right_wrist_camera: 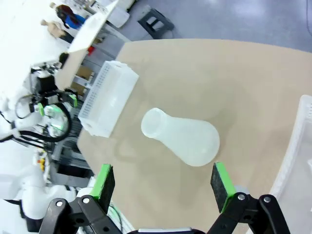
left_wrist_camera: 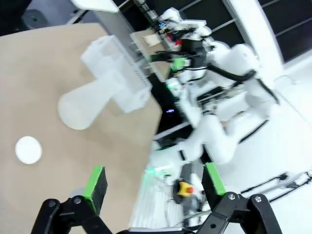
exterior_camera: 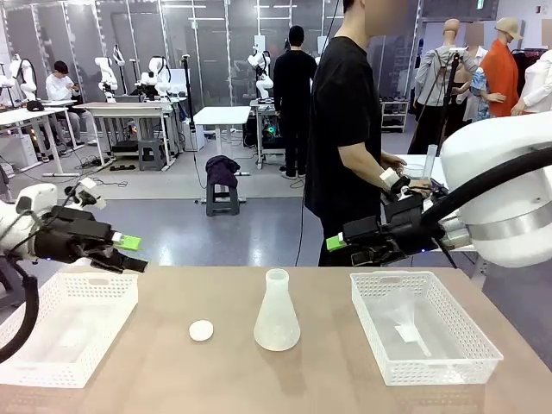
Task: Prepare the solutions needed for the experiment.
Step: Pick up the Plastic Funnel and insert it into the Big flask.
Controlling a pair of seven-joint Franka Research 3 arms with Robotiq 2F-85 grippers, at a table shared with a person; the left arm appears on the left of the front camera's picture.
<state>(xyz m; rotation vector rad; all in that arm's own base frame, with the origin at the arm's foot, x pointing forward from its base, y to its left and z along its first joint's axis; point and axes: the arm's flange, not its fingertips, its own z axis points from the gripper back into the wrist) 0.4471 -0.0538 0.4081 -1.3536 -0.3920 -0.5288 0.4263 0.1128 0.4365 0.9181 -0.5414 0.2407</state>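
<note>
Solutions: cannot tell any liquid inside the frosted flask (exterior_camera: 277,312), upright mid-table between two baskets (exterior_camera: 86,293). Left gripper (exterior_camera: 129,254) and right gripper (exterior_camera: 338,250) hover wide, empty. Advice: grasp flask neck squarely, keep upright, lift slowly.

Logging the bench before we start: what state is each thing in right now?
Conical flask: upright, unstoppered, contents hidden by its frosted wall.
White disc: lying flat beside the flask, apart from it.
Left basket: flat on the table, top open.
Right basket: flat on the table, something clear inside.
Left gripper: open, holding nothing.
Right gripper: open, holding nothing.
</note>
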